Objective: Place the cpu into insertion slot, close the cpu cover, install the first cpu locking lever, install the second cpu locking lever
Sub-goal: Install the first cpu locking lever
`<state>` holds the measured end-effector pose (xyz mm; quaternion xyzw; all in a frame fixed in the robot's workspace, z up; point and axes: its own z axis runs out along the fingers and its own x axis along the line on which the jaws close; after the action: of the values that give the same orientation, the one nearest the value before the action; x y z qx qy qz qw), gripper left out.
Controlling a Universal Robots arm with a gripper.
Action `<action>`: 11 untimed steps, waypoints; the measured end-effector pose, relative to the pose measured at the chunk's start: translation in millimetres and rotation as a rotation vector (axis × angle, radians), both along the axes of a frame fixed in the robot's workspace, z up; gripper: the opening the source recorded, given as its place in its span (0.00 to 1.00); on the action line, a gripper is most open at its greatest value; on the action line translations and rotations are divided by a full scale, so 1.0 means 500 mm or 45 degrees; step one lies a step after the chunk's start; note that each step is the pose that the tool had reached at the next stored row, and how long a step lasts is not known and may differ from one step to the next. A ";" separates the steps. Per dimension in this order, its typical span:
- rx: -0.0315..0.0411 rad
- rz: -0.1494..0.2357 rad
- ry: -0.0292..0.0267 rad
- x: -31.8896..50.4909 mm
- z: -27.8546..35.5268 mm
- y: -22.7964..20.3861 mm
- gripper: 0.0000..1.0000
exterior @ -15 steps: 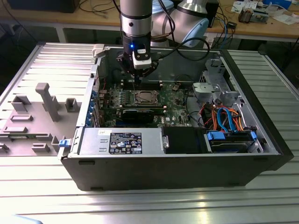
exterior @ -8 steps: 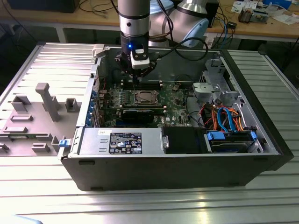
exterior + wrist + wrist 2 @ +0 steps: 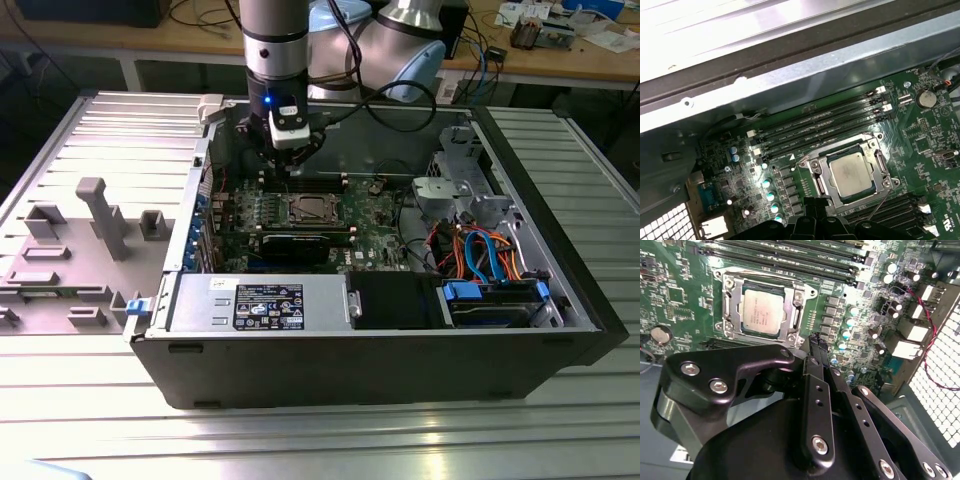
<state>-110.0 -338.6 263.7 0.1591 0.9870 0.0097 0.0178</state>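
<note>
Hovering above the green board just beside the insertion slot (image 3: 875, 145), the claw (image 3: 815, 342) has its two fingers clenched together with nothing between them, touching no part. One cpu (image 3: 762, 312) lies flat in the slot, silver top facing up. One cpu cover (image 3: 732, 310) lies down around it, framing its edges. One thin wire lever (image 3: 881, 204) slants away from a corner of the slot in the first wrist view. Four long memory slots (image 3: 815, 125) run along one side. In the exterior view, one open computer case (image 3: 400, 370) sits on the ribbed metal surface (image 3: 300, 440).
</note>
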 end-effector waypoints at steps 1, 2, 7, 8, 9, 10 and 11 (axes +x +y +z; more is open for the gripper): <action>0.0011 0.008 0.0000 -0.001 -0.001 0.0000 0.11; 0.0016 0.023 0.0002 -0.001 -0.001 0.0000 0.11; 0.0029 0.124 0.0003 -0.001 -0.003 -0.0001 0.11; 0.0029 0.141 0.0003 -0.001 -0.003 0.0000 0.11; 0.0030 0.169 0.0002 -0.001 -0.004 0.0000 0.11; 0.0035 0.183 0.0001 -0.003 -0.004 0.0000 0.11; 0.0037 0.186 0.0001 -0.008 -0.005 0.0000 0.11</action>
<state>-114.1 -338.6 261.1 0.0869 0.9960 0.0124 0.0167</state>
